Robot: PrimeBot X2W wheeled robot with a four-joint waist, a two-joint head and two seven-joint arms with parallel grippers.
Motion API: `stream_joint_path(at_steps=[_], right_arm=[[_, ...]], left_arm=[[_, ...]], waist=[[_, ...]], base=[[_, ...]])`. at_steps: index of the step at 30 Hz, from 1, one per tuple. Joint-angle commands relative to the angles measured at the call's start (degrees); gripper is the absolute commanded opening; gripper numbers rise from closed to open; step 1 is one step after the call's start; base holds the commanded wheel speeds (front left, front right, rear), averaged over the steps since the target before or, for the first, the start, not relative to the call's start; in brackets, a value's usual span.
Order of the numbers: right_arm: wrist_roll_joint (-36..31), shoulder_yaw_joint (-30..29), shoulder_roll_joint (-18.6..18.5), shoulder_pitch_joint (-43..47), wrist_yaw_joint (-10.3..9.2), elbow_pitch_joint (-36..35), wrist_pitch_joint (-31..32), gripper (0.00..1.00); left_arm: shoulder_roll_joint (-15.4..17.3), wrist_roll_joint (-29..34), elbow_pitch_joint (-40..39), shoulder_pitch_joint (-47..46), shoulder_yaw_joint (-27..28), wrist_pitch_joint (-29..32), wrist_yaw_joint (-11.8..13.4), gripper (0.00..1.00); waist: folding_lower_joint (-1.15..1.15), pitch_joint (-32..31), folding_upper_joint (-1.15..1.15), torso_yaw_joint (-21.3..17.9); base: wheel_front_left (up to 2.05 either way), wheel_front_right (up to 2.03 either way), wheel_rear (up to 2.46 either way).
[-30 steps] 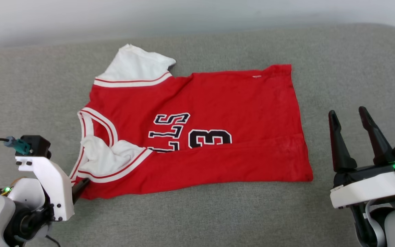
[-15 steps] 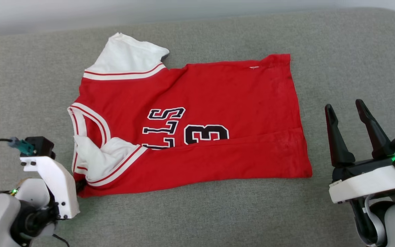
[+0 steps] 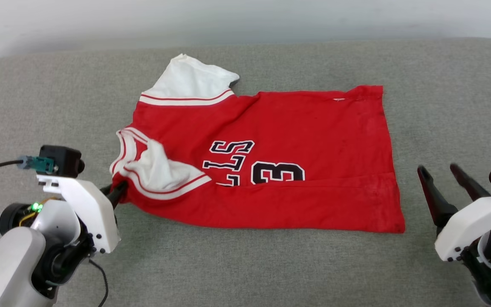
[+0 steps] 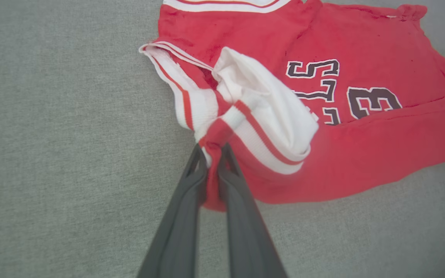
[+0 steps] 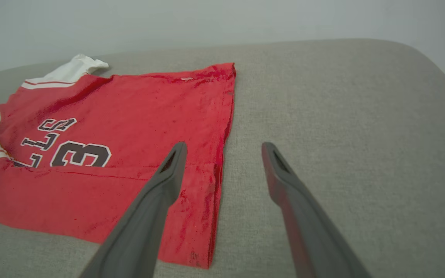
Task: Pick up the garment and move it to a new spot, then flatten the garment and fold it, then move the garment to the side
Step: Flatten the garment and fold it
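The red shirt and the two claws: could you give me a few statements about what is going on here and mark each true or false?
1. The left gripper is pinched shut on the garment at a corner near the collar. True.
2. The right gripper is clamped on the hem. False: its fingers stand apart and hold nothing.
3. The garment lies on a grey padded surface. True.
4. The front shows a 7. False: the number is a 3.
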Motion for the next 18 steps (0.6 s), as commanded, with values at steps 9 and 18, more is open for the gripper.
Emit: stream_joint_path(at_steps=[9,18], right_arm=[[5.8,2.8,-2.6,-5.4,-0.02,7.9,27.3,1.00],[6.6,7.6,-0.9,-7.6,0.07,14.5,30.5,0.00]], left_arm=[[0.0,2.9,-7.3,-2.9,-0.6,-0.7,1.8,0.00],[-0.5,2.7,-6.8,-2.6,-0.8,-1.3,1.9,0.00]], waist=[[0.00,5.5,0.00,2.7],[0.00,6.3,0.00,3.2]], base=[[0.00,0.00,0.00],[0.00,0.00,0.00]])
